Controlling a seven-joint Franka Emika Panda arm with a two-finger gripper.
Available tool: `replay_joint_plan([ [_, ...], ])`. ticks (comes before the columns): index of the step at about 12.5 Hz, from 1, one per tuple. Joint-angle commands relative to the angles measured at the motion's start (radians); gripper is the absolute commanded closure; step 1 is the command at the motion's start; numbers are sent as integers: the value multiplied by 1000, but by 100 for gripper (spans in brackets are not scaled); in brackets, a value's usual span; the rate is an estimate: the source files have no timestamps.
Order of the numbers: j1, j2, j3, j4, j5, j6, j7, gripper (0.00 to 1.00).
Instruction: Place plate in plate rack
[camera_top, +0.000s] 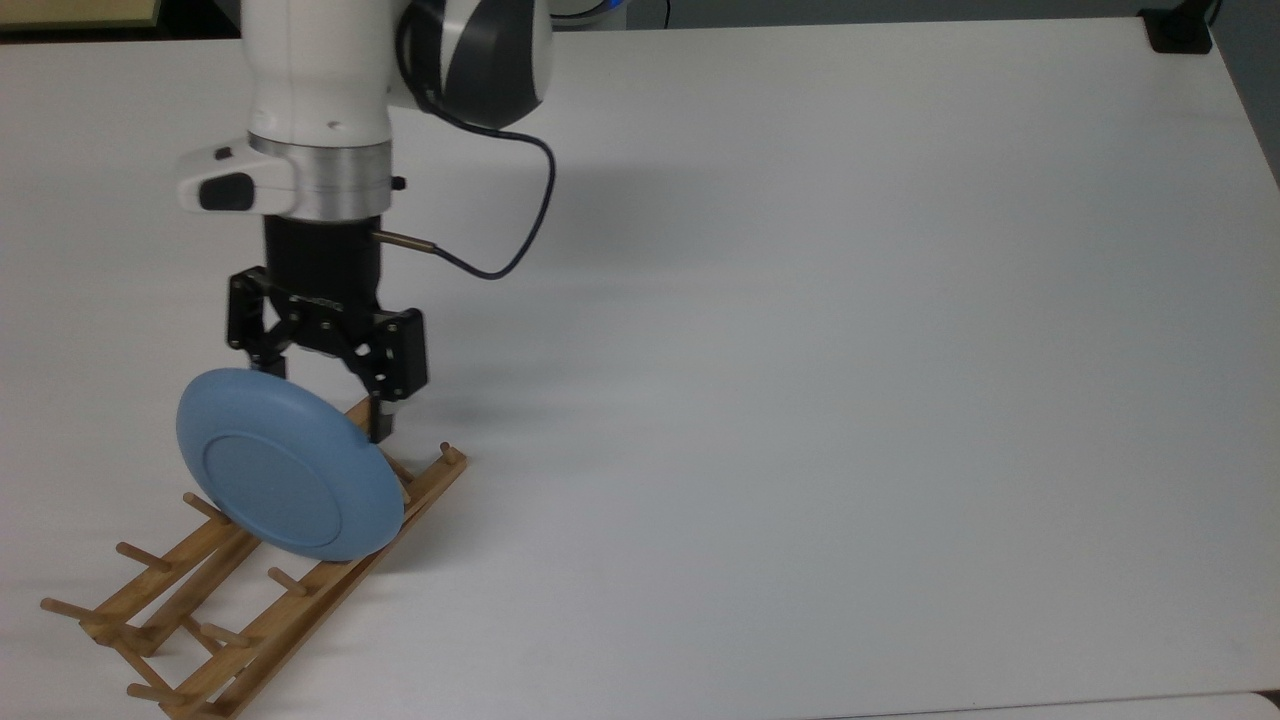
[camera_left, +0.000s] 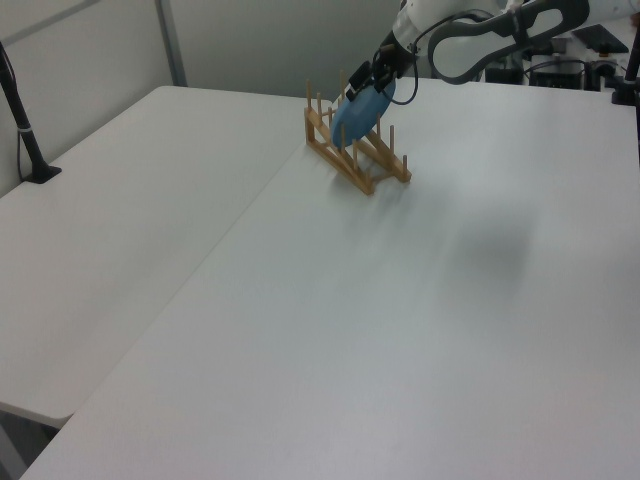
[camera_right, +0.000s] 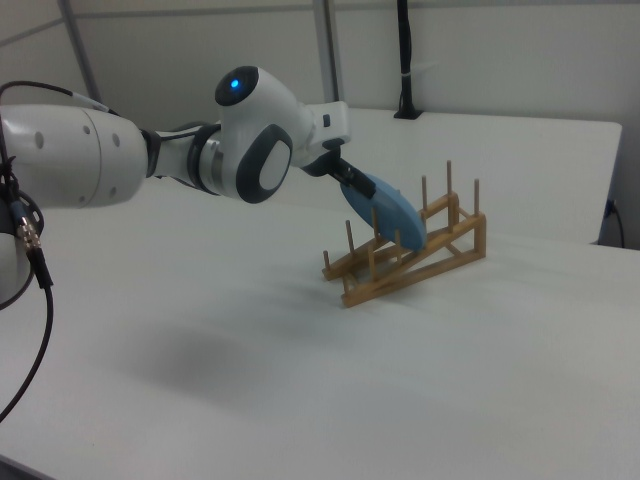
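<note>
The light-blue plate (camera_top: 290, 468) stands tilted in the bamboo plate rack (camera_top: 250, 620), foot ring facing the top view's camera, toward the rack's lower end. My gripper (camera_top: 324, 403) is open, directly behind the plate's upper rim. One finger is partly hidden by the rim, and the other finger (camera_top: 380, 420) sits at the plate's right edge, above the rack's pegs. In the left view the plate (camera_left: 358, 110) leans steeply among the pegs of the rack (camera_left: 358, 160) with the gripper (camera_left: 372, 80) above it. In the right view the gripper (camera_right: 350, 182) meets the plate (camera_right: 390, 213) over the rack (camera_right: 410, 262).
The rack sits at the near left corner of the white table (camera_top: 800, 400) in the top view. A black clamp (camera_top: 1178, 30) is at the far right corner. A black pole (camera_left: 25, 120) stands on the adjoining table in the left view.
</note>
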Motion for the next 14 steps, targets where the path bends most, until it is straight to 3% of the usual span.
replay_joint_plan([
  [1, 9, 66, -25, 67, 6, 60, 14, 0],
  [7, 10, 107, -70, 89, 6, 217, 57, 0],
  [14, 10, 104, -85, 102, 8, 222, 105, 0],
])
